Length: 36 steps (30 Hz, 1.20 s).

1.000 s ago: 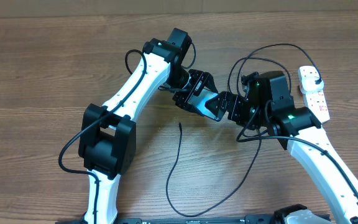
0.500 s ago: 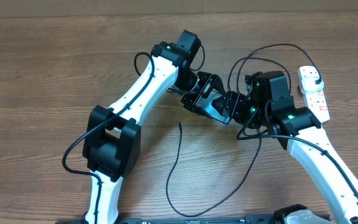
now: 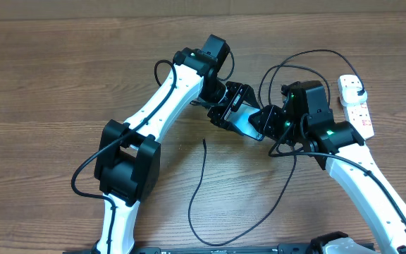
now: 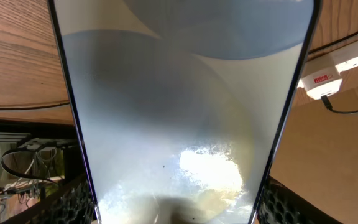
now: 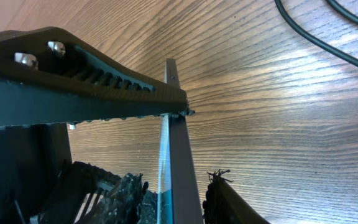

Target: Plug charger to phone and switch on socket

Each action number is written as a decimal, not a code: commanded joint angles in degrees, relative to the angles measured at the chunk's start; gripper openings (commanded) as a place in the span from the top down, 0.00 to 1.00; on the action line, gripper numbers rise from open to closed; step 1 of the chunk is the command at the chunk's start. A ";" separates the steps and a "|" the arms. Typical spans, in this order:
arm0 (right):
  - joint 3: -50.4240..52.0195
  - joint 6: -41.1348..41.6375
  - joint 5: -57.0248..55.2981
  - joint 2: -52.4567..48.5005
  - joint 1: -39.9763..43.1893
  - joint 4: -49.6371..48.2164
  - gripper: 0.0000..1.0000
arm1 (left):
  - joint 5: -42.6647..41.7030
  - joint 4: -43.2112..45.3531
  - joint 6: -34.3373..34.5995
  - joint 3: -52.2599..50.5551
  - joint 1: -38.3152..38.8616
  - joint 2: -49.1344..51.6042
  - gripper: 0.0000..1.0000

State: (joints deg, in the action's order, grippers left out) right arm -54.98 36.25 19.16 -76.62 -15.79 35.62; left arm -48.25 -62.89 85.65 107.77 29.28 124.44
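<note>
Blue-screened, dark-edged slim rectangular phone (image 4: 179, 112) is tilted in the air above the table, clamped in the left gripper (image 3: 232, 107). The right gripper (image 3: 265, 121) brackets its edge, but I cannot tell whether it pinches. Best to steady the phone with its port exposed before fetching the thin black charger cable (image 3: 197, 190), which lies loose on the wooden table (image 3: 48, 85). Beyond lies the white power-strip socket (image 3: 356, 106). No container shows.

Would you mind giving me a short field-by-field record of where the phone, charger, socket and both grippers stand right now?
phone: above mid-table, screen lit, between the two grippers
left gripper: shut on the phone's sides
right gripper: fingers straddle the phone's edge; grip unclear
charger: connector tip lies loose on the table, not in the phone
socket: near the right edge of the overhead view, neither gripper on it
</note>
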 commanded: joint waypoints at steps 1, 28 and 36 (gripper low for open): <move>-1.22 -0.02 -1.36 -0.13 -0.28 0.09 0.68 | -2.80 0.20 1.42 1.57 0.70 0.26 0.96; -1.22 -0.02 -1.40 -0.15 -0.28 0.98 0.96 | -2.82 3.21 3.10 1.57 1.60 0.26 0.96; -1.22 -0.02 -1.79 -0.15 -0.28 1.01 0.96 | -2.71 3.21 3.08 1.57 1.60 0.26 0.96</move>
State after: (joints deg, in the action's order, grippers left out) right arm -54.98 38.13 18.46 -76.62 -15.75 36.67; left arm -48.40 -59.68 87.55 107.77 30.37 124.53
